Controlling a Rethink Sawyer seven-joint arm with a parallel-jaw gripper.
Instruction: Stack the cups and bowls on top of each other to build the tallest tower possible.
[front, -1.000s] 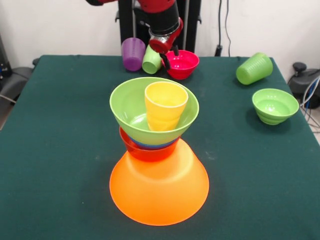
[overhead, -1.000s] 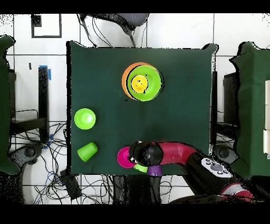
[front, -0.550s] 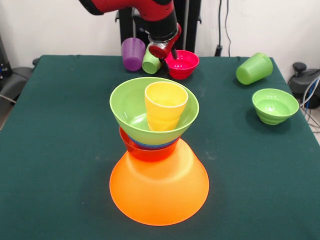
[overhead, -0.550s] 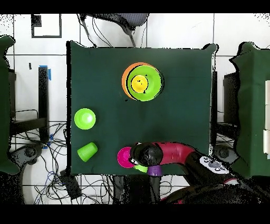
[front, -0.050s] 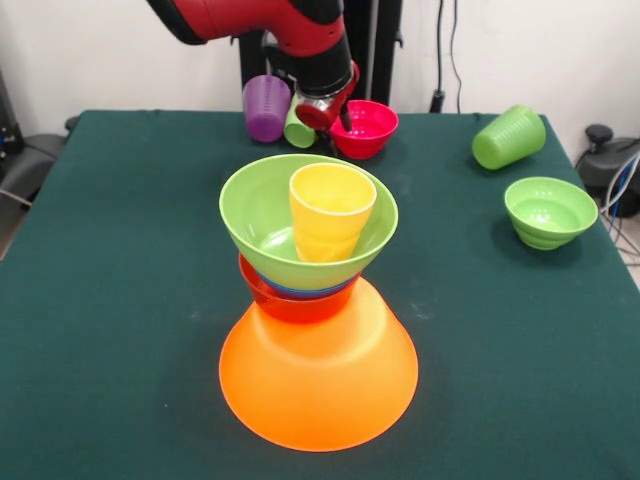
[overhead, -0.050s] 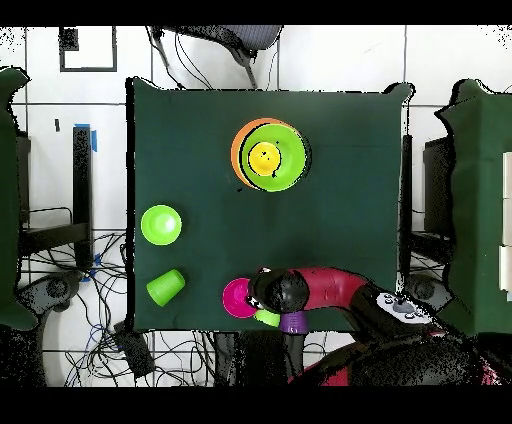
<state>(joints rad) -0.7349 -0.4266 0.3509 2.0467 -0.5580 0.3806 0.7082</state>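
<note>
Upright yellow cup (front, -0.050s: 331, 211) inside light green bowl (front, -0.050s: 262, 215)

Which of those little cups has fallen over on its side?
The green cup alone near the table's far corner, beside the small green bowl. The yellow cup stands upright in the tower.

Tower (front, -0.050s: 318, 300) at table centre: huge orange bowl (front, -0.050s: 318, 385) inverted as base, then red-orange bowl (front, -0.050s: 290, 300), blue bowl (front, -0.050s: 300, 290) showing only a rim, large light green bowl (front, -0.050s: 262, 215) upright, yellow cup (front, -0.050s: 330, 212) upright inside it. At 12 o'clock of the tower: purple cup (front, -0.050s: 266, 107), light green cup (front, -0.050s: 296, 130) partly hidden, pink bowl (front, -0.050s: 368, 127) upright. At 2 o'clock: second light green cup (front, -0.050s: 509, 137) on its side; small green bowl (front, -0.050s: 549, 211) upright.
</note>
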